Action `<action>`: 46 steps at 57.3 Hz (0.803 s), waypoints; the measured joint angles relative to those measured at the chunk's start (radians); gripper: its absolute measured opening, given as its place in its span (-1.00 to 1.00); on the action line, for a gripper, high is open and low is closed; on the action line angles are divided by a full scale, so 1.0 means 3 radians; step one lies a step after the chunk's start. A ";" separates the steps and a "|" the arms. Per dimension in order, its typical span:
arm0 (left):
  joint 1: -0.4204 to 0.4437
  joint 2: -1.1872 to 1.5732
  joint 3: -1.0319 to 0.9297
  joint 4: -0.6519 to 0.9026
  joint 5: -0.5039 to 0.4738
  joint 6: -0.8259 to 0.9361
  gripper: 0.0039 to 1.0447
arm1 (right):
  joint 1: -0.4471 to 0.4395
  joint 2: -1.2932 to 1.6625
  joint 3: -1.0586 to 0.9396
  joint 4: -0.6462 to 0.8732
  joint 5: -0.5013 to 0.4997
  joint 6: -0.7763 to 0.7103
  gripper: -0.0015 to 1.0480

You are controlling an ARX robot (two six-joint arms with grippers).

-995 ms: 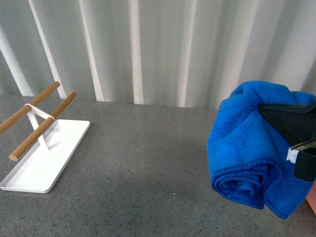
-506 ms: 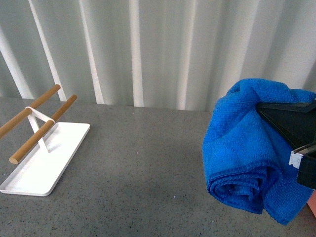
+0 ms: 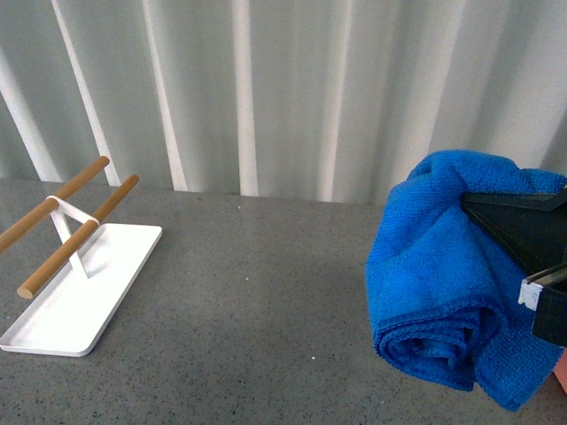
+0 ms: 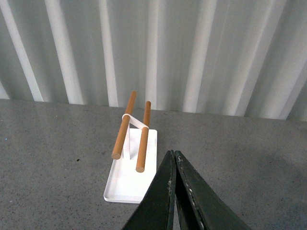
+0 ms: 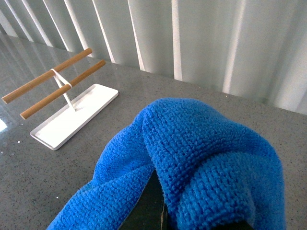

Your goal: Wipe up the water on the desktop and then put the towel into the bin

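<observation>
right gripper [image 3: 509, 235] pinching the bunched towel [image 3: 434, 266] above the desktop [image 3: 248, 301]: swing right, release only once fully over the bin [image 3: 560, 379]; left gripper [image 4: 172, 154] pressed together, empty.

1. White tray [image 3: 62, 305]: flat, rectangular, rounded corners, low rim. It lies on the counter [image 3: 266, 301] at the far left of the front view, with its long axis angled toward the back.
2. Two wooden rods [image 3: 80, 233]: round, light brown, ends cut flat. They are parallel and held above the tray, running along its length.
3. White bracket [image 3: 71, 205]: a thin strap crosses both rods near mid-length, with slim legs down to the tray floor.
4. Backdrop [image 3: 266, 88]: pale, with vertical ribs. It stands along the counter's rear edge, well behind the tray.
</observation>
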State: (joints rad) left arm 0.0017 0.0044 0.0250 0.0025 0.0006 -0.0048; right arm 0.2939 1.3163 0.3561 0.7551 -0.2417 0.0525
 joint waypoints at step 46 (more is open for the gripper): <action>0.0000 -0.0001 0.0000 -0.0006 0.0001 0.0001 0.87 | 0.0151 0.2471 0.1455 -0.1021 0.0308 0.0470 -0.91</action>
State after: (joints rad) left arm 0.0017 0.0040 0.0250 0.0006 0.0010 -0.0044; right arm 0.3393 2.0575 0.7925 0.4488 -0.1493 0.1936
